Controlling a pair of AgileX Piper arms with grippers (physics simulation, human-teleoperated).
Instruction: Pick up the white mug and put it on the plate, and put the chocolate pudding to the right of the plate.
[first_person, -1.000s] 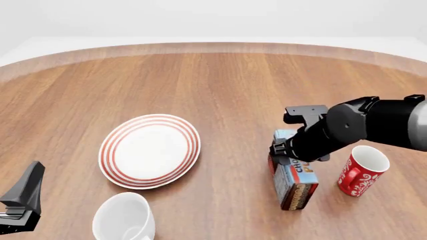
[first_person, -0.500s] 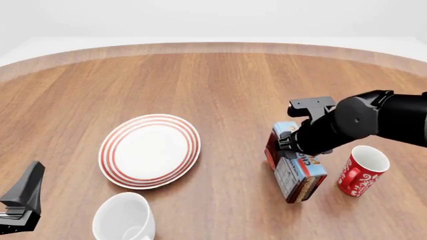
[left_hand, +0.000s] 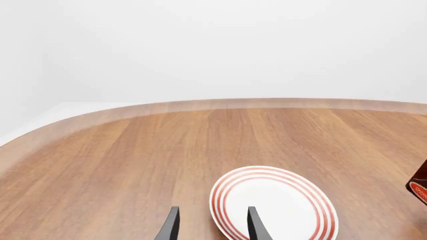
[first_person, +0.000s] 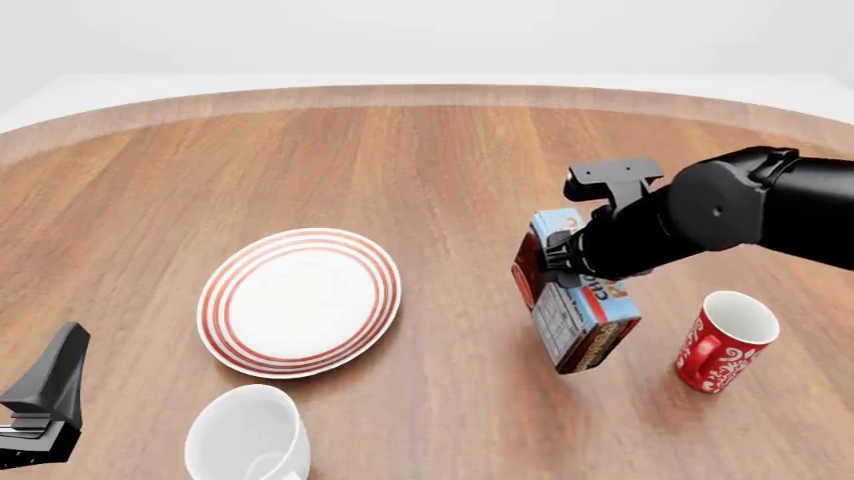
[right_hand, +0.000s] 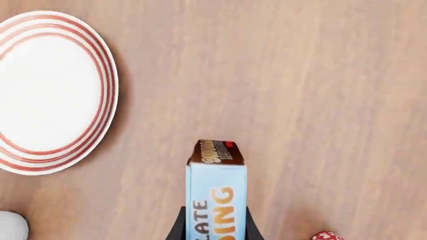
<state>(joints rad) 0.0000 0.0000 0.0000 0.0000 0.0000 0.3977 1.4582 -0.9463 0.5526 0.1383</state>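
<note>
Your right pincer (first_person: 577, 262) is clamped on the chocolate pudding (first_person: 571, 305), holding it tilted, clear of the worktop (first_person: 441, 160). The plate (first_person: 300, 301) lies well off to its left, the red mug (first_person: 722, 340) just to its right. Your left pincer (left_hand: 212, 227) stands parted, empty, the white mug (first_person: 248, 434) just to its right.

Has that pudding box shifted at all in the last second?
Yes. The chocolate pudding, gripped by the right gripper, has risen and moved left, away from the red mug toward the plate.
</note>
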